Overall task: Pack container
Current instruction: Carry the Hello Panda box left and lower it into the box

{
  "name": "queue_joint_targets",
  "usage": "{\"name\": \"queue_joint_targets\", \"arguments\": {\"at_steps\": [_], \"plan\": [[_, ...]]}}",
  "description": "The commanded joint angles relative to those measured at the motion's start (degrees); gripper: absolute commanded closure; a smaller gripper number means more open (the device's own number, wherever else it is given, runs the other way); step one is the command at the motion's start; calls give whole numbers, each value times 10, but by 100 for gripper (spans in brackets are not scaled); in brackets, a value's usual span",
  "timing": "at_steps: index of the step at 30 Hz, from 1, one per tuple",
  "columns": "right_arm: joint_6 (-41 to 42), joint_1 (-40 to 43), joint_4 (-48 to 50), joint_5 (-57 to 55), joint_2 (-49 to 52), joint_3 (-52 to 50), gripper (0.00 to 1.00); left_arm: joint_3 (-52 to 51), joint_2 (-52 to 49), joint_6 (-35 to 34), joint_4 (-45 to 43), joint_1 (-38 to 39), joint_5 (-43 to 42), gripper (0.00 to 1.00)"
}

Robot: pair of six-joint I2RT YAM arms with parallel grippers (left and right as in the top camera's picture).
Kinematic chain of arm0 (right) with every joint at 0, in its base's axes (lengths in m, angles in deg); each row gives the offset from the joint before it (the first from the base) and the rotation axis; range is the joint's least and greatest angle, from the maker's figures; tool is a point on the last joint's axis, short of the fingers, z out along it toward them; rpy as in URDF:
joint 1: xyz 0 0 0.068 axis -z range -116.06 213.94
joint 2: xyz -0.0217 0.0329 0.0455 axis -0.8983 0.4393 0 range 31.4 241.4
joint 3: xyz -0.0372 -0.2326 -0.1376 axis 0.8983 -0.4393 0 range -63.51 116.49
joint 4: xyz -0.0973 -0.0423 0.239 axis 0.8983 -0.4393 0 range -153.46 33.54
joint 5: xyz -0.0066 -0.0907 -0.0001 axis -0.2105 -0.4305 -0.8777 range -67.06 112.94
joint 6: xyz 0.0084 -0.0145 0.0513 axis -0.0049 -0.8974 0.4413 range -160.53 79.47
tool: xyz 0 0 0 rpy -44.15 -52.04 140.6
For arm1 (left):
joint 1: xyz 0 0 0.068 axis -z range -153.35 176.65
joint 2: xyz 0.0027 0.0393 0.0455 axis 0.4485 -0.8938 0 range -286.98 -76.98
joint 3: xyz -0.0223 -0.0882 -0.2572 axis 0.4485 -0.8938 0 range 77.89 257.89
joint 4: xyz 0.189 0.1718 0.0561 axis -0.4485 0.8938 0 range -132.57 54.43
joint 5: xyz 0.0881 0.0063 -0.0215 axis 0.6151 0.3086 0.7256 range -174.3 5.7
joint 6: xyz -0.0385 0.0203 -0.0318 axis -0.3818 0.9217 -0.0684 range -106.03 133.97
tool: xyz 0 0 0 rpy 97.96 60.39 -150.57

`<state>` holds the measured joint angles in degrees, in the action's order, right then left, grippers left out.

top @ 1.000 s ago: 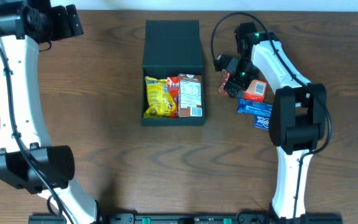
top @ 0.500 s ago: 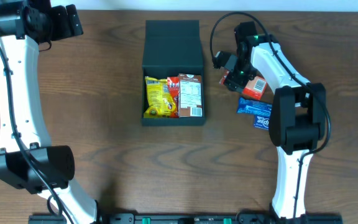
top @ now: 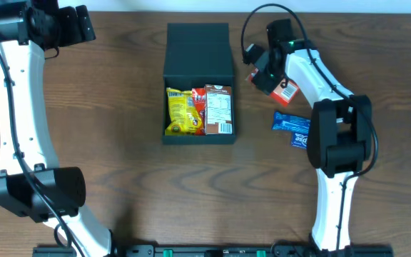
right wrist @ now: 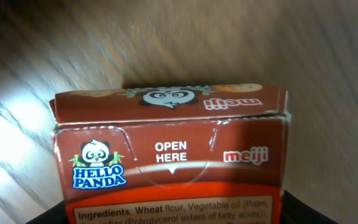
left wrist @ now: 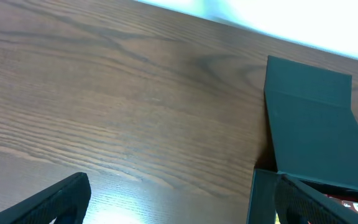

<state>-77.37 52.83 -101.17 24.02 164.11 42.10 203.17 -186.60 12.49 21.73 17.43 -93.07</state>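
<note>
The dark green-black container (top: 198, 57) stands open at the table's middle, flap lid laid back; it also shows in the left wrist view (left wrist: 309, 124). Inside lie a yellow snack bag (top: 180, 111), a red packet (top: 198, 107) and a brown-red carton (top: 218, 109). My right gripper (top: 271, 77) is closing on an orange-red Hello Panda carton (right wrist: 169, 162) on the table right of the container; its white end (top: 286, 91) shows overhead. My left gripper (left wrist: 179, 202) is open and empty at the far left, left of the container.
Two blue snack packets (top: 292, 123) (top: 300, 140) lie on the wood table, right of the container and below my right gripper. The right arm's black elbow is just right of them.
My right gripper has moved back from beside the blue packets and begun to close on the Hello Panda carton. The left arm has not moved.
</note>
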Motion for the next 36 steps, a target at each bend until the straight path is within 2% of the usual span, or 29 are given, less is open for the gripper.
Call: {"name": "queue_joint_targets", "arguments": {"at_steps": [1, 4, 7, 13, 17, 24, 31, 36], "plan": [[61, -18, 6, 7, -3, 21, 37, 0, -7, 1, 2, -1, 2, 5], [94, -28, 3, 7, -5, 57, 44, 0, -7, 0, 2, -1, 1, 5], [133, -38, -6, 7, -9, 109, 46, 0, -7, 0, 3, -1, 1, 5], [202, -52, -48, 9, -11, 205, 47, 0, -7, 0, 7, -1, 2, 5], [295, -75, -78, 36, -11, 258, 46, 0, -7, 0, 9, -1, 2, 5], [511, -139, -94, 78, -11, 267, 51, 0, -7, 0, 8, -1, 2, 5], [568, -207, -108, 76, -11, 265, 53, 0, -7, 0, 11, -1, 4, 5], [596, -253, -120, 26, -11, 262, 53, 0, -7, 2, 16, -2, 4, 5]]}}
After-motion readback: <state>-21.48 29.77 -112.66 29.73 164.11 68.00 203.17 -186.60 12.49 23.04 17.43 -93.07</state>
